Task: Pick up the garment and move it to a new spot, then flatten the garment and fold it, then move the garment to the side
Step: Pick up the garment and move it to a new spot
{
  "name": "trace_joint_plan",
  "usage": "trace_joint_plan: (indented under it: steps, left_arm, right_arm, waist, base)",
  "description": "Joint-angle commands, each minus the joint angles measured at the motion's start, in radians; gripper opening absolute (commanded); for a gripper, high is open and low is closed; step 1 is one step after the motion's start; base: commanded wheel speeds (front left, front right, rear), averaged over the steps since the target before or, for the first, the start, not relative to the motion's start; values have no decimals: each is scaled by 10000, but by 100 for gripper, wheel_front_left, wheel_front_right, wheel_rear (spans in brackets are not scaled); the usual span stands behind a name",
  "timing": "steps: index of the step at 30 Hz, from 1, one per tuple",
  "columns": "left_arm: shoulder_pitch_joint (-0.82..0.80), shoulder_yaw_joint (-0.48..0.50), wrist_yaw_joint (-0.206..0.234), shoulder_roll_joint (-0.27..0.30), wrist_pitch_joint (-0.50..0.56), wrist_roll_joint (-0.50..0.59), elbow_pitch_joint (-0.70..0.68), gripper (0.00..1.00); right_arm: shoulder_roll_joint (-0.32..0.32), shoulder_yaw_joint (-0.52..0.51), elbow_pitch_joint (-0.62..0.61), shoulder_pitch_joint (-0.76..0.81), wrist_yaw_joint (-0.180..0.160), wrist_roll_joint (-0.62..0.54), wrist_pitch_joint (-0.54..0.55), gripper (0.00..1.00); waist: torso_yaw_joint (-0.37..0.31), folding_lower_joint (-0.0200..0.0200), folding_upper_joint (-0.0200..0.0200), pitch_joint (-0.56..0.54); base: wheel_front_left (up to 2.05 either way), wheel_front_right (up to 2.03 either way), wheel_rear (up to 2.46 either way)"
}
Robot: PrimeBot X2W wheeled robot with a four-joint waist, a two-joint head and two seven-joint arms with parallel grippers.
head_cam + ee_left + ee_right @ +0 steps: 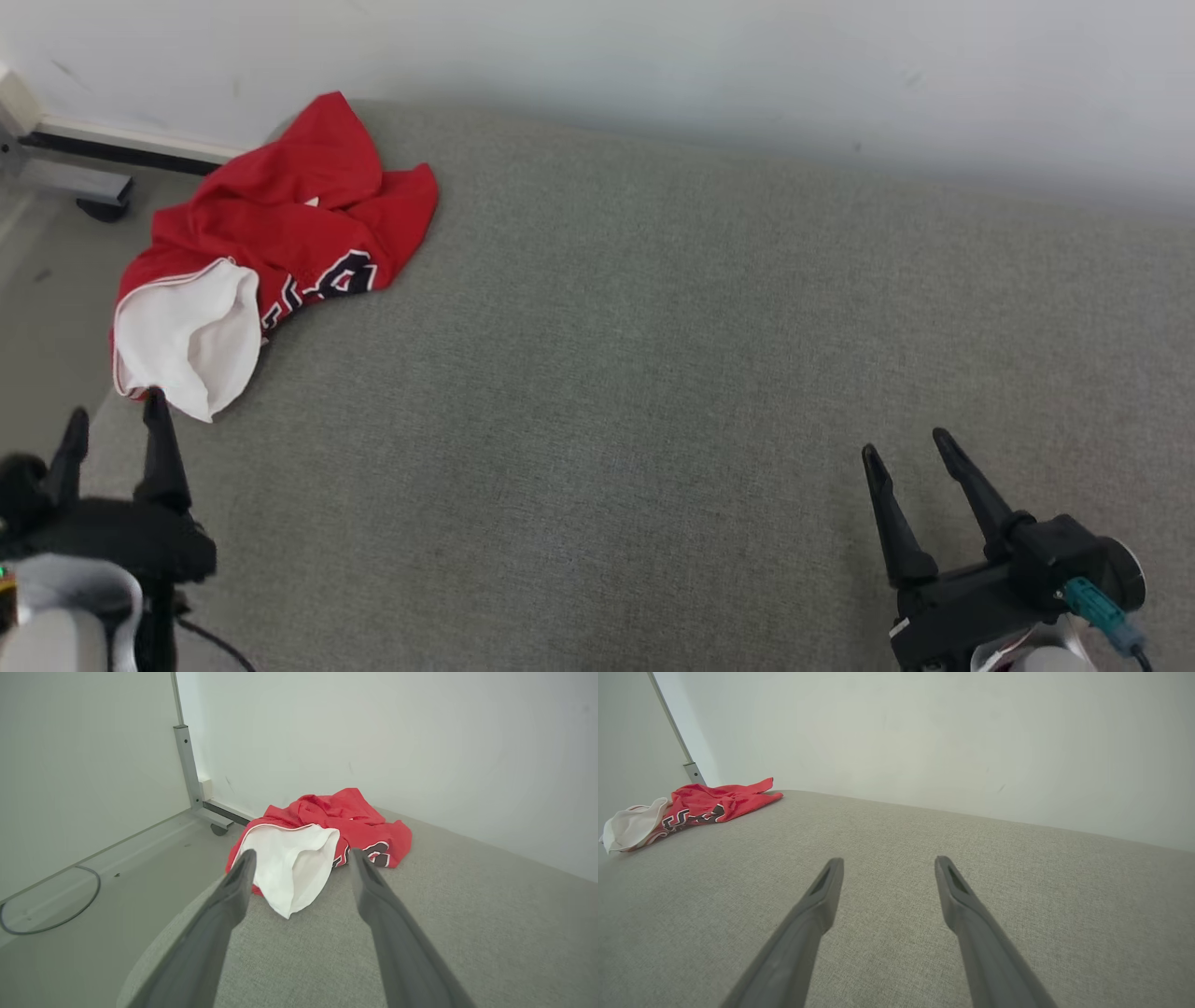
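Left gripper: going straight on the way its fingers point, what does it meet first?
The open left gripper would likely first meet the garment, at its white lining lying just ahead of it on the grey surface; the exact gap is unclear.

We see the garment, a crumpled red jersey with dark lettering and its white inner side turned towards us. It lies on a grey fabric surface that spreads out to the right of the garment, with a pale wall just behind it. Our left gripper hangs on the near side of the garment, its two dark fingers spread wide with nothing gripped, framing the white flap. To the left of the garment a grey metal post rises from a wheeled foot, and farther left a dark cable loops over the floor.
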Motion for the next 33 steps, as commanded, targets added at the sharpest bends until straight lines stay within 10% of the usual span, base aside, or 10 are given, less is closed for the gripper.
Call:
trace_joint_plan:
  steps: [1,11,19,33]
  left_arm:
    - [-515,47,-49,168,475,-245,107,100]
    - [-3255,756,336,1713,4922,-1863,-204,100]
    - [-5100,1761,1739,2210,8098,-3580,-815,100]
    - [-4215,1775,3888,2426,10610,-3161,-2507,100]
  right_arm:
    - [-131,16,-114,-230,-29,-67,-44,100]
    - [-558,413,-698,-1283,-29,-159,-35,100]
    - [-688,437,-1444,-1770,-29,-191,-20,100]
    - [-480,468,-1419,-1841,-52,-193,93,100]
  waist:
    - [-489,-1,-2,1009]
    - [-1478,-1,-2,3199]
    - [-2138,-1,-2,4863]
    - [-2884,-1,-2,5748]
  base:
    - [0,0,0]
    - [0,0,0]
    - [0,0,0]
    - [0,0,0]
